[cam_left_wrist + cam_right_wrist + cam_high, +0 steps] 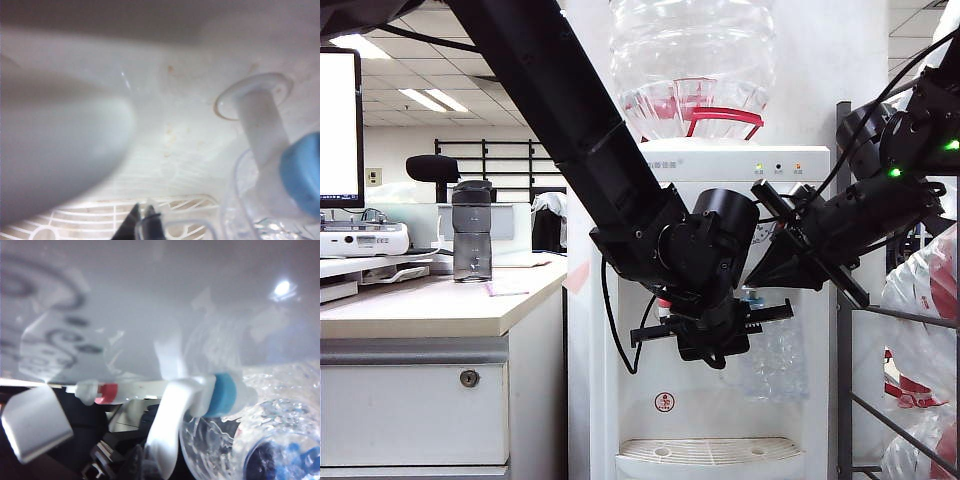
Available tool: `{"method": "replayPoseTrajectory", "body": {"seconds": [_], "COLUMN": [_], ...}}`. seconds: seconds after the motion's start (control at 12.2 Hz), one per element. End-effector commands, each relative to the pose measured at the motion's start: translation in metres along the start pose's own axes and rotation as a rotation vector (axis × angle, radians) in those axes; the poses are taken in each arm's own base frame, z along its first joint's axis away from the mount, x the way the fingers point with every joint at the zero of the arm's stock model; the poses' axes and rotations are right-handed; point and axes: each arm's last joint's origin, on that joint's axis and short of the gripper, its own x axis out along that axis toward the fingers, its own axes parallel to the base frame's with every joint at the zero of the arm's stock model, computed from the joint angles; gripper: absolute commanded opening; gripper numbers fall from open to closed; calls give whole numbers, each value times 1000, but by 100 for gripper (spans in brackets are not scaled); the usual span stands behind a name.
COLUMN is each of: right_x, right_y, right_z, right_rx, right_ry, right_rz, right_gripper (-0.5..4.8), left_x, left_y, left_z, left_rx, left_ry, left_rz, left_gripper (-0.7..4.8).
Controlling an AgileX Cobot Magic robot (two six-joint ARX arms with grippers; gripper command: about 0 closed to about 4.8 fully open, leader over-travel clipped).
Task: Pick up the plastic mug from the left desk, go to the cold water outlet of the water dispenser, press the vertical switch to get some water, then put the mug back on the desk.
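Observation:
The clear plastic mug (pixel 776 362) hangs under the cold water outlet (pixel 225 394), the blue-collared tap of the white water dispenser (pixel 720 170). My left gripper (pixel 145 221) reaches across from the left and is shut on the mug's thin clear handle (pixel 175 226). In the exterior view the left gripper (pixel 745 325) sits just left of the mug. My right gripper (pixel 150 466) comes in from the right, its dark fingers together beside the lower end of the vertical switch (pixel 167 427). The mug (pixel 260 445) glistens below the tap. The left desk (pixel 420 305) stands at the left.
A red-collared tap (pixel 107 392) sits beside the blue one. The slotted drip tray (pixel 710 450) lies below the mug. A dark grey bottle (pixel 471 232) stands on the desk. A metal rack (pixel 845 300) with water bottles stands right of the dispenser.

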Motion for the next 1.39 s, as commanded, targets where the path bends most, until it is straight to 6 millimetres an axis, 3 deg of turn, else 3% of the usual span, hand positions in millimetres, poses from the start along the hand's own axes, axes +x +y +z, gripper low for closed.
{"method": "replayPoseTrajectory", "body": {"seconds": [0.08,1.39], "right_x": [1,-1], "right_y": [-1,-3], "right_z": [-2,0], "right_rx": [-25,-90], "right_ry": [13,2], "right_rz": [-23,-34], "right_gripper": [-5,-5], "left_x": [-4,-4], "left_y": [-7,-7], "left_z": [12,11], "left_rx": [-24,-10], "left_ry": [-56,-46], "left_rz": [-44,-50], "left_gripper": [-7,-7]}}
